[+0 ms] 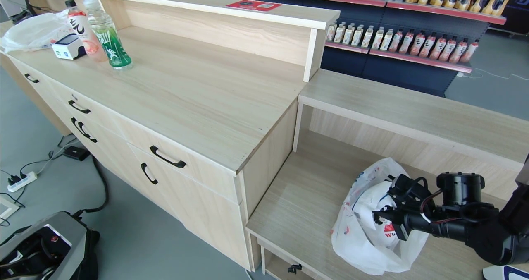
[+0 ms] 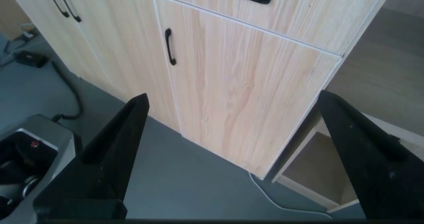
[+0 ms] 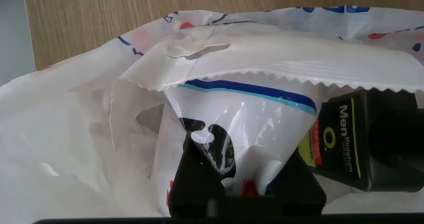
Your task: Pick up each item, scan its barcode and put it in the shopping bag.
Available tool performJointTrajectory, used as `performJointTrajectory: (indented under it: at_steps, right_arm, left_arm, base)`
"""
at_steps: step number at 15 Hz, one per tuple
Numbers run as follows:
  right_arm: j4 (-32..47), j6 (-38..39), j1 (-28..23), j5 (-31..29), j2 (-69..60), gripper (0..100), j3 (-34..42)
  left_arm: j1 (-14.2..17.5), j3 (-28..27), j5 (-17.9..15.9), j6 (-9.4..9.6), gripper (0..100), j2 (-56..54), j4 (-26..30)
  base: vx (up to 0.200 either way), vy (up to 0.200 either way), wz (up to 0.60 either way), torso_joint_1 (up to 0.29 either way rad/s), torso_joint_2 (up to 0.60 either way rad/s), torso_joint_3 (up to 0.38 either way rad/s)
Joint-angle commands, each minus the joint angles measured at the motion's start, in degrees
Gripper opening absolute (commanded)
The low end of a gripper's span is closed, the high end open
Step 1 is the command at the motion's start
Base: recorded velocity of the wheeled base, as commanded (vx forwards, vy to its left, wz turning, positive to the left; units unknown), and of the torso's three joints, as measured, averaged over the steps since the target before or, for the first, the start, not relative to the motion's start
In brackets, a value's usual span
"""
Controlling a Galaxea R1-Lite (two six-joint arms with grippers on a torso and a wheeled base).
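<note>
Head view | right jaws pinching white pouch (image 3: 240,121) inside shopping bag (image 1: 356,247) | left jaws spread

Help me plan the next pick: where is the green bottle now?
In the head view, the green bottle stands upright at the far left end of the counter, right beside the pink-labelled bottle, near the white scanner.

Counter top (image 1: 198,89) broad, bare right of bottles (image 1: 108,36); shopping bag (image 1: 359,234) mouth seemingly crowded by packet (image 3: 238,128).
</note>
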Motion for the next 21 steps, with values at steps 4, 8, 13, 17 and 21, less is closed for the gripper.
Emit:
performJointTrajectory:
  at_steps: [4,8,13,17,21]
  right_arm:
    - [0.02,-0.12,-0.74,0.03,0.63,0,0.00]
    - [0.46,-0.56,-2.06,0.56,0.89,100,-0.09]
    - [2.39,-0.56,-2.76,0.74,-5.53,100,-0.35]
    - [8.37,-3.11,-5.13,1.09,-23.46,100,0.53]
    - [7.49,-5.22,-5.22,5.04,-31.19,100,0.26]
  left_arm:
    - [0.02,0.00,-0.01,0.00,100,0.00,0.00]
    - [0.02,0.00,-0.01,0.00,100,0.00,0.00]
    - [0.02,0.00,-0.01,0.00,100,0.00,0.00]
    - [0.02,0.00,-0.01,0.00,100,0.00,0.00]
    - [0.02,0.00,-0.01,0.00,100,0.00,0.00]
  base:
    - [0.000,0.000,0.00,0.000,0.00,0.000]
    - [0.000,0.000,0.00,0.000,0.00,0.000]
    - [0.000,0.000,0.00,0.000,0.00,0.000]
    - [0.000,0.000,0.00,0.000,0.00,0.000]
    - [0.000,0.000,-0.60,-0.001,0.00,0.005]
